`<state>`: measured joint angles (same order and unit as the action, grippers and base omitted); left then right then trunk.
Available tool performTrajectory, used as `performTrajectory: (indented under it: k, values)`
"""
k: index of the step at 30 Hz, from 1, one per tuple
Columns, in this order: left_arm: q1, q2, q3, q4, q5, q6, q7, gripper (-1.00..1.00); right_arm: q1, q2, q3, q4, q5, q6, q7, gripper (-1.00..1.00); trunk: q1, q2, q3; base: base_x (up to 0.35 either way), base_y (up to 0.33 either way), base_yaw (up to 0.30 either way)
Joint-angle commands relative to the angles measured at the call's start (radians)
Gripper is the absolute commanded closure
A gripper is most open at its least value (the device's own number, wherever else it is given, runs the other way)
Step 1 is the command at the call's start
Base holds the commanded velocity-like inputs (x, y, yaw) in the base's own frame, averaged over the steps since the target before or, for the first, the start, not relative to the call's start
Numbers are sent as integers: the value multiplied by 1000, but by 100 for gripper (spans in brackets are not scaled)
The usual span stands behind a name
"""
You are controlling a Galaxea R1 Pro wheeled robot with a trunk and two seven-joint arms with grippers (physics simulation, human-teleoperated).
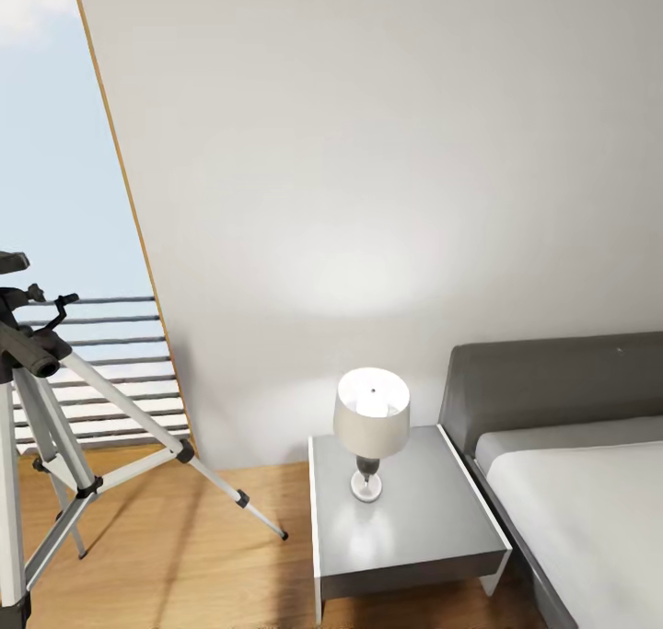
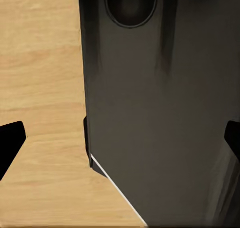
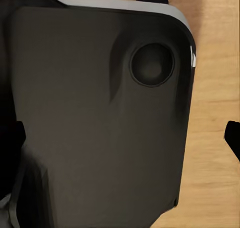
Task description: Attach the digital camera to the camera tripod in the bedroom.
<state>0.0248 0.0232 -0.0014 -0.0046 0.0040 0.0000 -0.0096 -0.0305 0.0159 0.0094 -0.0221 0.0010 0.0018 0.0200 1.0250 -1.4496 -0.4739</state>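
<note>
**Tripod at the window, fingers spread over the robot's own base**

Nearest, in the left wrist view, the left gripper point(image 2: 120, 143) hangs with its two black fingers point(image 2: 11, 140) spread wide at the frame's opposite edges, released and grasping nothing. Between them lie a dark panel of the robot's base point(image 2: 165, 112), with a round recess in it, and light wooden floor point(image 2: 40, 87) beside it. The right wrist view shows the same arrangement: the right gripper point(image 3: 125, 143) has its fingers point(image 3: 233, 138) parted and empty, above a dark rounded base panel with a circular recess, with floorboards along one side.

In the head view, the camera tripod point(image 1: 55, 445) stands at the left edge on the wooden floor. Its silver legs are splayed, black joints partway down them, and one leg reaches toward the middle of the room. Its black head and pan handle sit at the top, cut partly by the frame edge. The tripod's head carries nothing that can be made out as a camera.

Further in, a grey bedside surface point(image 1: 433, 528) holds a small lamp point(image 1: 371, 426) with a white shade, lit. Touching its right side is the grey-framed bed point(image 1: 552, 385) with a white mattress.

Behind the tripod, a window point(image 1: 64, 196) with horizontal railings shows sky. A white wall point(image 1: 387, 150) closes the bedroom at the back.
</note>
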Motion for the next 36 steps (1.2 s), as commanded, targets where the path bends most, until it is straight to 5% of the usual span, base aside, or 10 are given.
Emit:
performTrajectory:
  k: [1, 11, 36]
  values:
    - [0, 0, 0, -1, 0, 0, -1, -100, 0, 0, 1, 0, 0, 0, 2, -100, 0, 0, -2, 0, 0, 0]
    - [3, 4, 1, -2, 3, 0, -1, -100, -11, -5, 1, -4, 0, -3, 3, -100, 0, 0, -15, 0, 0, 20]
    - [2, 11, 3, -5, 5, -23, -1, -100, -12, -5, 11, -4, 31, -98, 2, -100, 0, 0, -35, -8, 5, 254]
